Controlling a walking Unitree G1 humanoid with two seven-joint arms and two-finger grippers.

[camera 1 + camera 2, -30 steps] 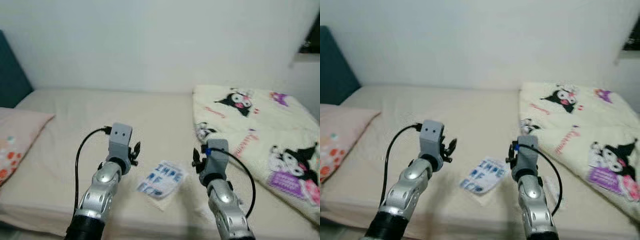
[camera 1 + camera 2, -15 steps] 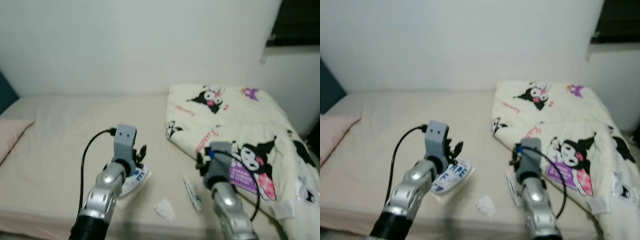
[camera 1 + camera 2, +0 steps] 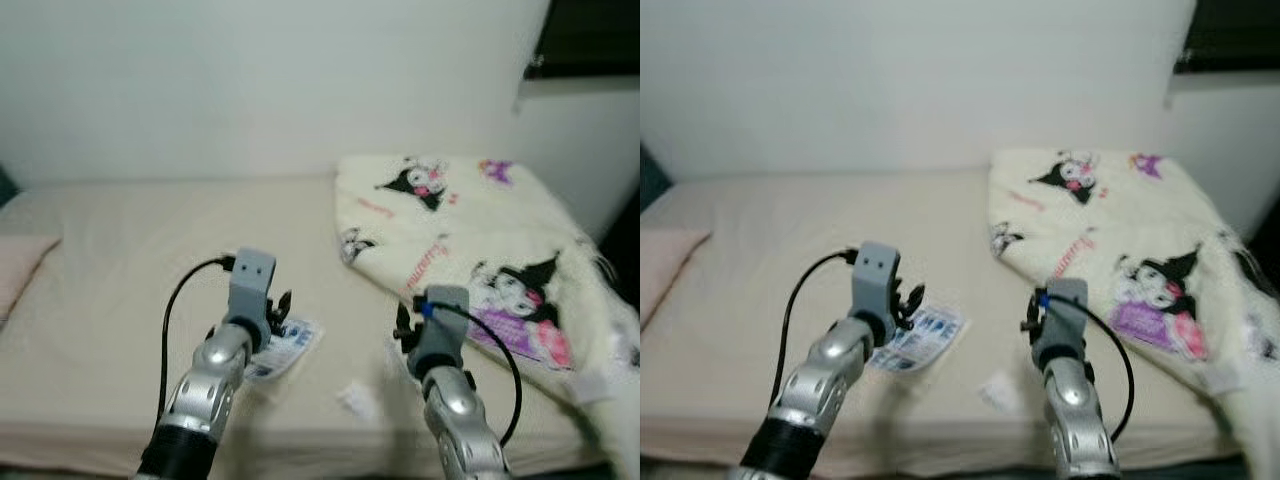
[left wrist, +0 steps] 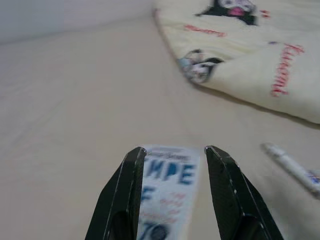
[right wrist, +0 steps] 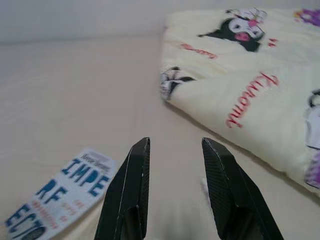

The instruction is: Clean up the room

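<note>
- The left pincer (image 4: 172,155) hangs released over the blue-lettered packet (image 3: 921,338) on the bed (image 3: 120,260).
- The right pincer (image 5: 172,150) is released too, near the cartoon blanket (image 3: 480,240).
- A crumpled tissue (image 3: 357,398) lies between the arms.

A bed (image 3: 130,230) spans the scene against the far wall (image 3: 260,80), with a folded blanket (image 3: 480,250) lying on its right part and a pillow (image 3: 20,275) at its left edge. Near the bed's front edge, a printed packet (image 3: 920,338) lies left of centre, a crumpled tissue (image 3: 357,399) lies to its right and nearer, and a tube (image 4: 295,169) lies right of the packet, near the blanket's edge. The left gripper (image 4: 172,152) hangs over the packet and the right gripper (image 5: 172,145) is to its right, between packet and blanket.
</note>
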